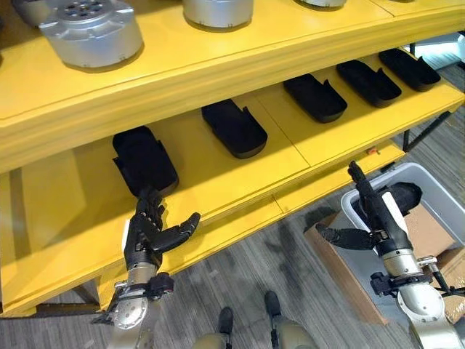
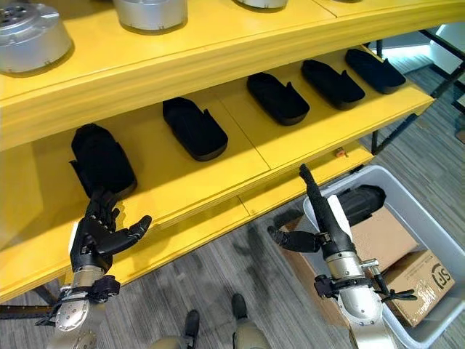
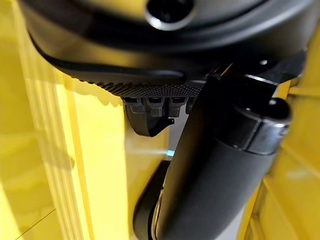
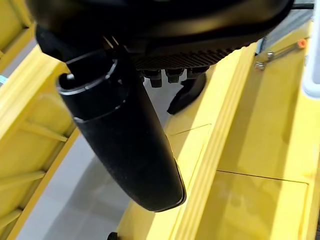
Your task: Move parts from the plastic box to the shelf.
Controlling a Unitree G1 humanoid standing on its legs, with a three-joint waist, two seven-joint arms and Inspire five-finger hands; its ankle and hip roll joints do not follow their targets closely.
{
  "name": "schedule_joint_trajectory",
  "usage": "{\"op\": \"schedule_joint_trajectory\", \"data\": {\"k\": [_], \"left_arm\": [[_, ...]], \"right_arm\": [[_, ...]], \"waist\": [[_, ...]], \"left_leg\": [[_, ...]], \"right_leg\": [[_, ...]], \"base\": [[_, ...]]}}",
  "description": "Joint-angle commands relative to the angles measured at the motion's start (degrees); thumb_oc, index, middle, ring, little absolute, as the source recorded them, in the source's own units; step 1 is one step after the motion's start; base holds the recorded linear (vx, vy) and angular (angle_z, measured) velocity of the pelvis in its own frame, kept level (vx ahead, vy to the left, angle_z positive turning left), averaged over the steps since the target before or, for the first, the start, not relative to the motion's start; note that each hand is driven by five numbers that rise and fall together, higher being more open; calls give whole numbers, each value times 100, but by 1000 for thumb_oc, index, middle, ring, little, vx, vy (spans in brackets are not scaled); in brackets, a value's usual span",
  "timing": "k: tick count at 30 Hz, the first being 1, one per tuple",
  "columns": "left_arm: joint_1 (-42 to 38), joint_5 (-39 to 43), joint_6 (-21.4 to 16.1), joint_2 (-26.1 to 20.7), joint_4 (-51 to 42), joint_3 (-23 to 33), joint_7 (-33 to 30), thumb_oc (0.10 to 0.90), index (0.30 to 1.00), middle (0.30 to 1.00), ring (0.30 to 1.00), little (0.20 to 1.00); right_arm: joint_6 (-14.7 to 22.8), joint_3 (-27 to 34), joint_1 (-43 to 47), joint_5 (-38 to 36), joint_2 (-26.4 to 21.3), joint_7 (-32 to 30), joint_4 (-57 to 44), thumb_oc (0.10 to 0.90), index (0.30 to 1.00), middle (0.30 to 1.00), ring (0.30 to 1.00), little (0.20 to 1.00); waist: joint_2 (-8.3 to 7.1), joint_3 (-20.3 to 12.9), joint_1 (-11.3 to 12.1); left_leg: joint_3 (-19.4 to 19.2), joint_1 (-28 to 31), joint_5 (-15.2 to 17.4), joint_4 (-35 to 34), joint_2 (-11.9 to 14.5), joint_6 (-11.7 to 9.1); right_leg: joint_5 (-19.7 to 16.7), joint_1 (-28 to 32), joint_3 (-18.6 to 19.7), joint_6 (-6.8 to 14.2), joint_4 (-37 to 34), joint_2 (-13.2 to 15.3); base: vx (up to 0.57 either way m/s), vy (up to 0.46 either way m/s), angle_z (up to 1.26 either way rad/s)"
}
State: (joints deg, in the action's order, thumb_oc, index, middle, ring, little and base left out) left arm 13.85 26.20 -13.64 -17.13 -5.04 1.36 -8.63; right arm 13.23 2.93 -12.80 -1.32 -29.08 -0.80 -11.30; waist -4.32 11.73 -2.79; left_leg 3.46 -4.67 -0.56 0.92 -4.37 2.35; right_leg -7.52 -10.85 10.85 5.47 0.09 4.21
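Observation:
Several black moulded parts lie in a row on the lower board of the yellow shelf (image 1: 218, 185). The leftmost part (image 1: 144, 160) sits just beyond my left hand (image 1: 149, 233), which is open, its straight fingers reaching the part's near end. My right hand (image 1: 374, 214) is open and holds nothing, fingers pointing up, thumb out to the left. It hovers over the near left rim of the grey plastic box (image 2: 429, 218) on the floor at the right. One black part (image 2: 360, 200) lies in that box behind the hand.
Round silver metal parts (image 1: 91, 33) stand on the shelf's upper board. A cardboard box (image 2: 418, 280) sits in the plastic box, and brown cardboard (image 1: 341, 265) lies on the floor beside it. The lower board has free room left of the leftmost part.

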Motion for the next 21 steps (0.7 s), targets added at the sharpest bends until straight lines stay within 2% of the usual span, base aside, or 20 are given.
{"op": "schedule_joint_trajectory", "data": {"k": [1, 4, 6, 7, 8, 9, 10, 11, 12, 16, 19, 21], "left_arm": [[-110, -137, -539, -325, -584, 239, 41, 900, 1000, 1000, 1000, 1000], [-122, -161, -514, -392, -565, 229, 47, 900, 1000, 1000, 1000, 1000], [-199, -244, -520, -528, -559, 250, -16, 900, 1000, 1000, 1000, 1000], [-213, -290, -522, -596, -576, 281, -63, 900, 1000, 1000, 1000, 1000], [-214, -290, -522, -597, -576, 281, -63, 900, 1000, 1000, 1000, 1000], [-208, -385, -495, -670, -610, 364, -135, 900, 1000, 1000, 1000, 1000], [-180, -401, -474, -666, -628, 420, -148, 900, 1000, 1000, 1000, 1000], [-112, -417, -446, -642, -655, 492, -153, 900, 1000, 1000, 1000, 1000], [-111, -418, -444, -640, -659, 498, -152, 900, 1000, 1000, 1000, 1000], [-8, -445, -411, -667, -796, 637, -182, 900, 1000, 1000, 1000, 1000], [51, -473, -394, -665, -856, 724, -213, 900, 1000, 1000, 1000, 1000], [125, -493, -383, -629, -864, 807, -221, 900, 1000, 1000, 1000, 1000]], "right_arm": [[415, 253, 495, -312, -36, -97, -292, 900, 1000, 1000, 1000, 1000], [383, 233, 459, -303, 22, -73, -302, 900, 1000, 1000, 1000, 1000], [365, 151, 539, -263, 64, -82, -336, 900, 1000, 1000, 1000, 1000], [355, 94, 601, -230, 73, -84, -350, 900, 1000, 1000, 1000, 1000], [355, 94, 602, -230, 74, -84, -350, 900, 1000, 1000, 1000, 1000], [350, 61, 634, -197, 108, -104, -349, 900, 1000, 1000, 1000, 1000], [341, 63, 640, -178, 116, -112, -342, 900, 1000, 1000, 1000, 1000], [316, 52, 667, -151, 119, -99, -323, 900, 1000, 1000, 1000, 1000], [314, 49, 671, -150, 118, -99, -324, 900, 1000, 1000, 1000, 1000], [272, 125, 706, -89, 111, -104, -361, 900, 1000, 1000, 1000, 1000], [244, 138, 781, -37, 109, -148, -394, 900, 1000, 1000, 1000, 1000], [217, 131, 819, -42, 106, -144, -424, 900, 1000, 1000, 1000, 1000]], "waist": [[59, -327, -58], [34, -269, -95], [-8, -71, -123], [-9, 30, -77], [-10, 24, -73], [11, 143, -11], [40, 164, 7], [72, 194, -11], [70, 196, -5], [3, 183, 63], [-118, 120, 113], [-225, 73, 170]], "left_leg": [[-14, -64, 41, -258, 40, 65], [-166, -34, 97, -254, 37, 114], [-402, -80, 172, -123, 90, 185], [-526, -94, 187, -127, 144, 196], [-531, -101, 184, -128, 144, 195], [-753, -38, 230, -159, 276, 153], [-892, 8, 243, -187, 379, 122], [-1104, 102, 276, -212, 539, 90], [-1115, 95, 258, -216, 541, 90], [-1303, 129, 435, -11, 683, 29], [-1446, 91, 562, 155, 737, -23], [-1552, 90, 600, 208, 820, -73]], "right_leg": [[729, 425, -120, 88, 244, -371], [699, 320, 14, 163, 355, -394], [646, 31, 103, 271, 747, -484], [648, -121, -155, 322, 949, -446], [646, -131, -150, 322, 950, -447], [678, -171, -984, 361, 1080, -104], [655, -128, -1400, 340, 1066, 145], [473, -145, -1691, 323, 1029, 455], [443, -147, -1683, 319, 1006, 450], [-293, 65, -1660, 456, 484, 1194], [-727, 159, -1762, 608, 131, 1550], [-873, 193, -1925, 686, 8, 1631]], "base": [[0, 118, -34], [-28, 114, -38], [-127, 117, -75], [-111, 63, -89], [-82, 46, -107], [-47, 12, -90], [-59, -4, -104], [-35, -20, -73], [-15, -41, -88], [-7, -100, -78], [-9, -177, -20], [-3, -166, -38]]}}
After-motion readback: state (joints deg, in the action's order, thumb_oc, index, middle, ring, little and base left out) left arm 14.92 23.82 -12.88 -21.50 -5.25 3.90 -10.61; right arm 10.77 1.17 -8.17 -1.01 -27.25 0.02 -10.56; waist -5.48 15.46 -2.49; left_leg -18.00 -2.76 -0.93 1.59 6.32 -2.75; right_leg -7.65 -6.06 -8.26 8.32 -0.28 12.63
